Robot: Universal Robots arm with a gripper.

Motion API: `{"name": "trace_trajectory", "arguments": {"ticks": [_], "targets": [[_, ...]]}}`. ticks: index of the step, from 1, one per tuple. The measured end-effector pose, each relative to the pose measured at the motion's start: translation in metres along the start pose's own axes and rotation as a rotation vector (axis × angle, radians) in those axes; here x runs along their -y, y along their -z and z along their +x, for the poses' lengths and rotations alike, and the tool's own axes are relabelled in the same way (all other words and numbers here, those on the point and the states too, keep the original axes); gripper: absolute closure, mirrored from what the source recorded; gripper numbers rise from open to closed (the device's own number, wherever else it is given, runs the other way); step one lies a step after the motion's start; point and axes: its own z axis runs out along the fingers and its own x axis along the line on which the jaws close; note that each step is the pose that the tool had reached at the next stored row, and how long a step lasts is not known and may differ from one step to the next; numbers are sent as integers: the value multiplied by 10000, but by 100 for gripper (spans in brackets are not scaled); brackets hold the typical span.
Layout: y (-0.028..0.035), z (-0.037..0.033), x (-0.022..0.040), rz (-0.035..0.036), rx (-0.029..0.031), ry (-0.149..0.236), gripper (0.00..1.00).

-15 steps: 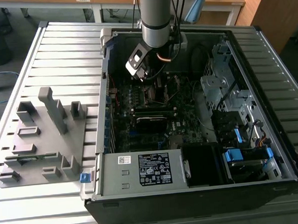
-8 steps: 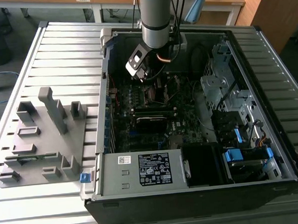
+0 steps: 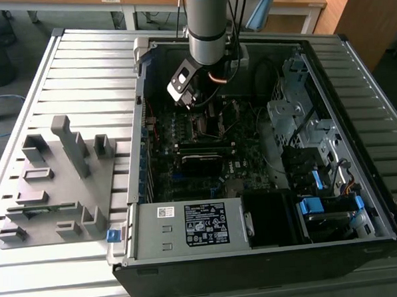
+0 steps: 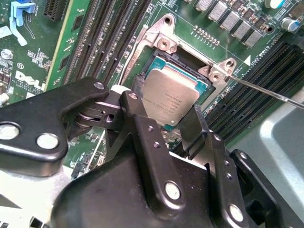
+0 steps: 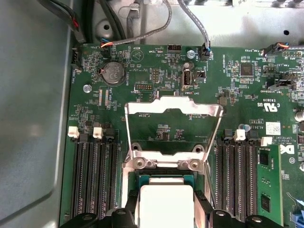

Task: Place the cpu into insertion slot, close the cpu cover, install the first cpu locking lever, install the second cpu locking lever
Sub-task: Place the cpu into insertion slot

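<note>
The cpu, a flat square chip with a silver-grey top, lies in the insertion slot on the green board. My gripper is down over it, one black finger against each of two opposite edges, shut on the chip. In the first wrist view the cpu shows bright between the fingers of the gripper. The cpu cover, a silvery open frame, stands raised on its hinge behind the slot. A thin locking lever sticks out free beside the slot. In the exterior view the gripper hangs inside the case.
Long black memory slots flank the socket on both sides. The open computer case walls the board in, with a drive cage and a power supply inside. A grey fixture lies on the slatted table at the exterior view's left.
</note>
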Motion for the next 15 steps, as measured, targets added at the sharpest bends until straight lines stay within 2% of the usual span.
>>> {"name": "trace_trajectory", "arguments": {"ticks": [15], "targets": [[-28,0,11,2,7,-49,46]]}}
